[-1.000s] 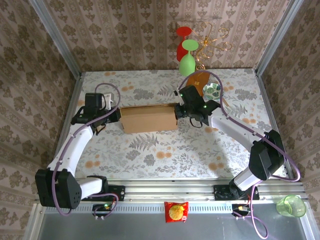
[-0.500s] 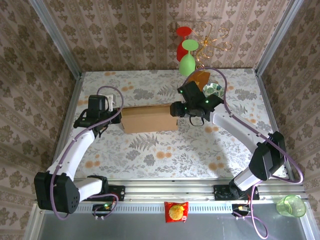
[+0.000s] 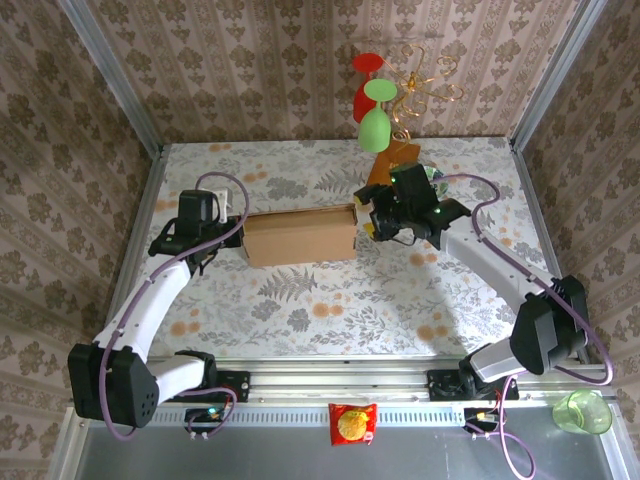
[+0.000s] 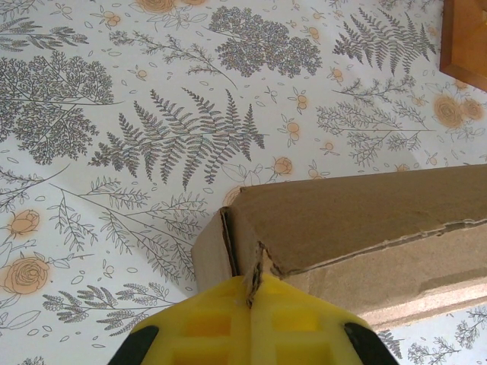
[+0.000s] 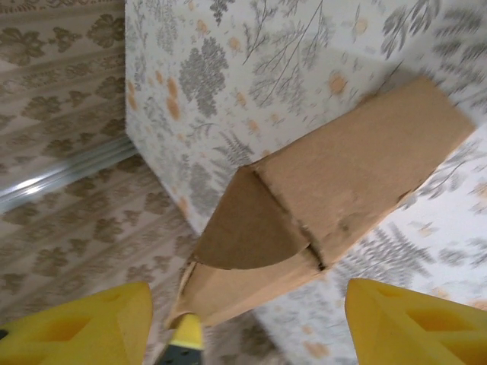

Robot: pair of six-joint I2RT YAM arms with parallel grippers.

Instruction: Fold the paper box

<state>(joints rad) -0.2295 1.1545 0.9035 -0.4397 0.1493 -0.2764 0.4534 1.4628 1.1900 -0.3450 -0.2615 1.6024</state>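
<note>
Box (image 3: 298,236): on surface (image 3: 300,300).
Left claw (image 4: 251,319): clenched on box's left end.
Right claw (image 3: 366,224): released, jaws wide, facing box's right end.

Readable text: none, anywhere in view.
Paper box (image 3: 300,236): plain brown cardboard on every face that shows, with no print, label or number.
Snack packet (image 3: 352,423): red and yellow, lying at the near edge in front of the worktop; there's some printing on it, but it's far too small to read.
</note>
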